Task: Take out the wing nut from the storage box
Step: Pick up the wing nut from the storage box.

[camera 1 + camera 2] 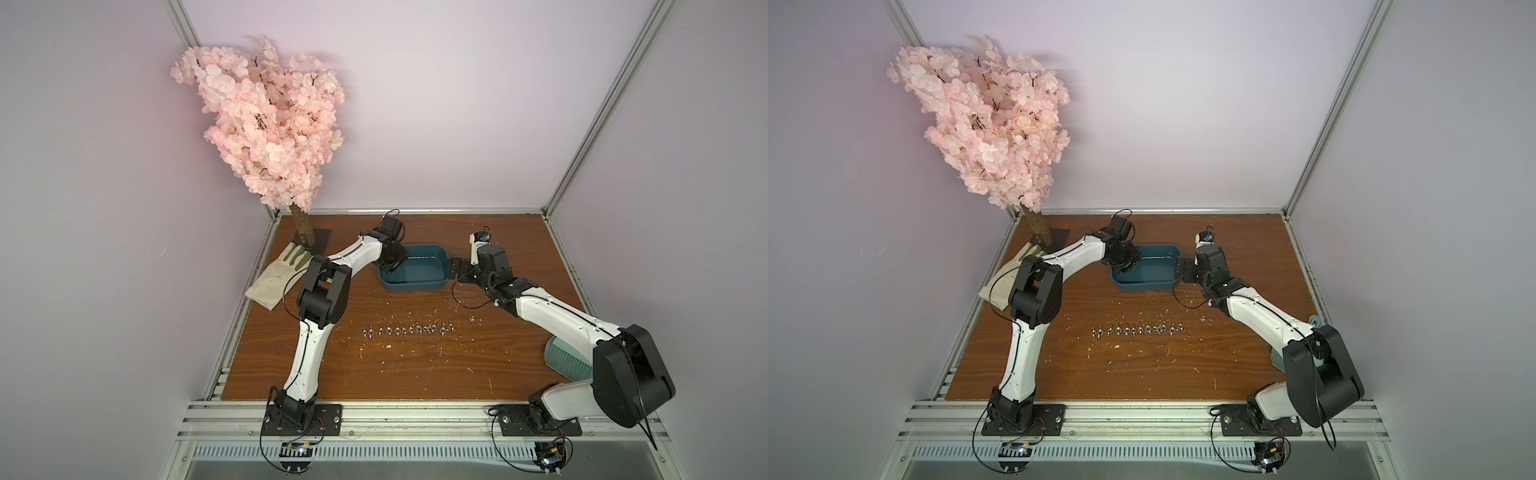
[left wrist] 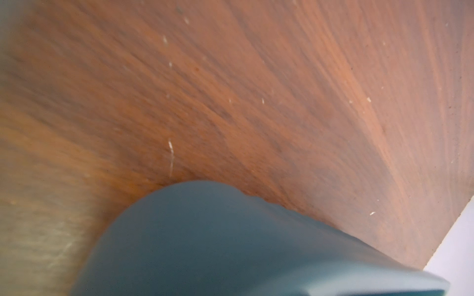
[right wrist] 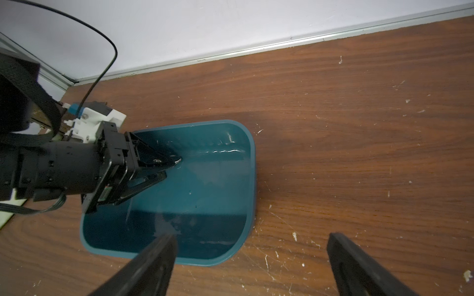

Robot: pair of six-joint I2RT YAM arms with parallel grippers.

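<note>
My left claw (image 3: 173, 167) reaches into the storage box (image 3: 252, 166) at the back of the surface (image 3: 333, 153), jaws narrowed; whether it grips anything I cannot tell. Right claw (image 3: 252, 237) gapes wide at its other end

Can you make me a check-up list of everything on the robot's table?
Surface: wooden table, scratched and speckled white.
Job's things: teal storage box, no loose nut seen inside; row of wing nuts on the table outside it.
Clutter: glove, pink blossom tree, mint ribbed item half hidden.
Grippers: left gripper inside the box, shiny bit at its tip, grip unclear; right gripper open at the box's end.
Cables: black cable looping behind the left gripper.
Surroundings: lilac walls, aluminium frame.
</note>
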